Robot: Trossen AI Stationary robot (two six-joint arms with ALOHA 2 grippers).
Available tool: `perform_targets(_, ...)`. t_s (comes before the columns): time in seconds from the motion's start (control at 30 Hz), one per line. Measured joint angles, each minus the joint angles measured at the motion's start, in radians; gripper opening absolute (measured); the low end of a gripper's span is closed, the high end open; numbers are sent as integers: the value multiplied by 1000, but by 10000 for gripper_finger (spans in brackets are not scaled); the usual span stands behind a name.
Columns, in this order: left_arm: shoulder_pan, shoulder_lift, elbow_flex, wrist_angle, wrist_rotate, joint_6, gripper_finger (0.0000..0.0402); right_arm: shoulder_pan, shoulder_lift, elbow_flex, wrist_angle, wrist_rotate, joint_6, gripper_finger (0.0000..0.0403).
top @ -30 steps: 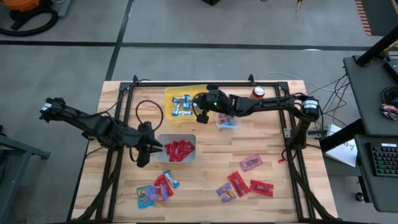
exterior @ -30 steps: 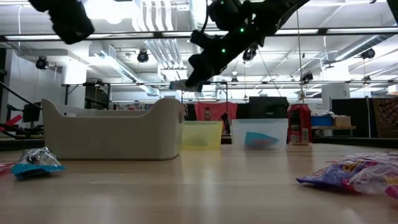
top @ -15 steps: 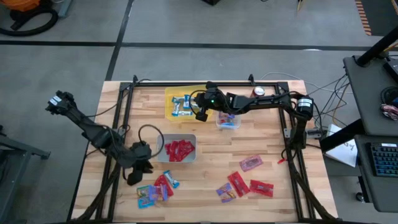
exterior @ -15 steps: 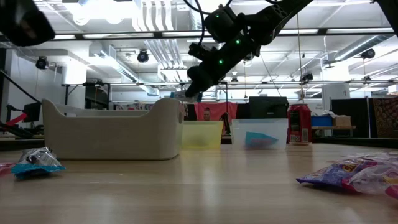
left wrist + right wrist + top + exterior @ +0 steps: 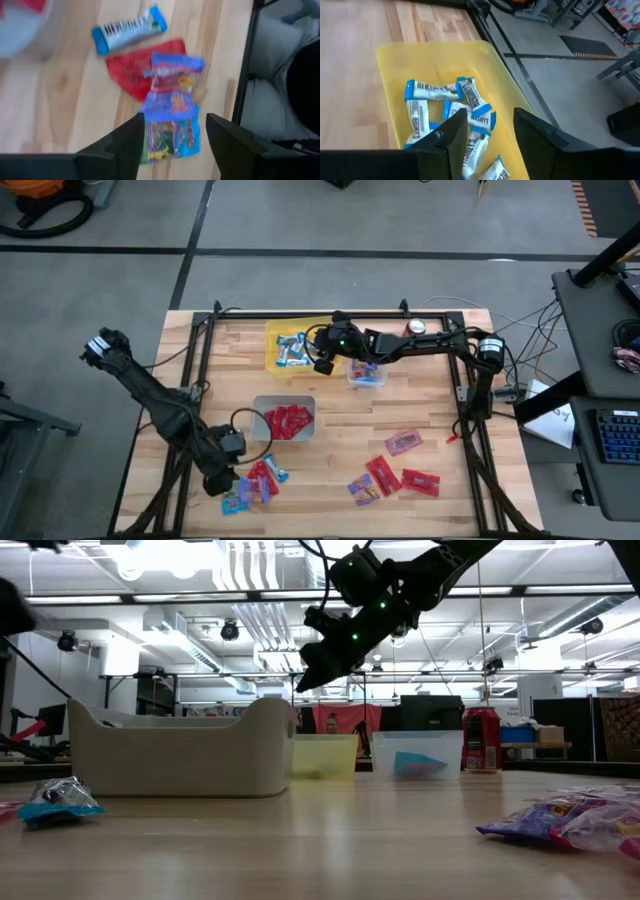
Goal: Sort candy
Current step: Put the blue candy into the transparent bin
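Left end effector [image 5: 222, 483] low at the near-left worktop [image 5: 440, 415] edge, fingers apart over a purple-blue packet [image 5: 172, 120] lying on a red packet [image 5: 131, 72]; nothing held. White bin [image 5: 258, 406] has red candy [image 5: 289, 421]. Right end effector [image 5: 322, 365] fingers apart, empty, above yellow bin [image 5: 395, 60] of blue-and-silver mini bars [image 5: 431, 91].

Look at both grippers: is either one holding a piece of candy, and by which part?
Nothing is held. The left gripper stands open over the blue packet; the right gripper stands open above the yellow bin of mini bars.
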Motion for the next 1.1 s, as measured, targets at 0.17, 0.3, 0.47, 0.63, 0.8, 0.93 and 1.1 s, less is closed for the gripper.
perform_targets(0.17, -59, 86, 0, 1, 15, -79, 216, 25, -33, 0, -2, 0, -1, 153)
perform_targets(0.3, -114, 159, 0, 0, 19, -125, 218, 53, -56, 0, -4, 0, -15, 151)
perform_targets(0.47, -190, 235, 0, 6, 20, -214, 219, 90, -68, 0, -4, 0, -28, 155)
perform_targets(0.63, -253, 308, 0, 44, 20, -301, 219, 120, -69, 0, -3, 0, -39, 155)
perform_targets(0.8, -271, 357, -1, 63, 20, -346, 219, 135, -69, 0, -3, 0, -47, 155)
perform_targets(0.93, -272, 395, -1, 66, 9, -349, 219, 136, -69, 0, -3, 0, -47, 155)
perform_targets(1.1, -272, 430, 4, 70, -5, -349, 218, 136, -69, 0, -2, 1, -47, 155)
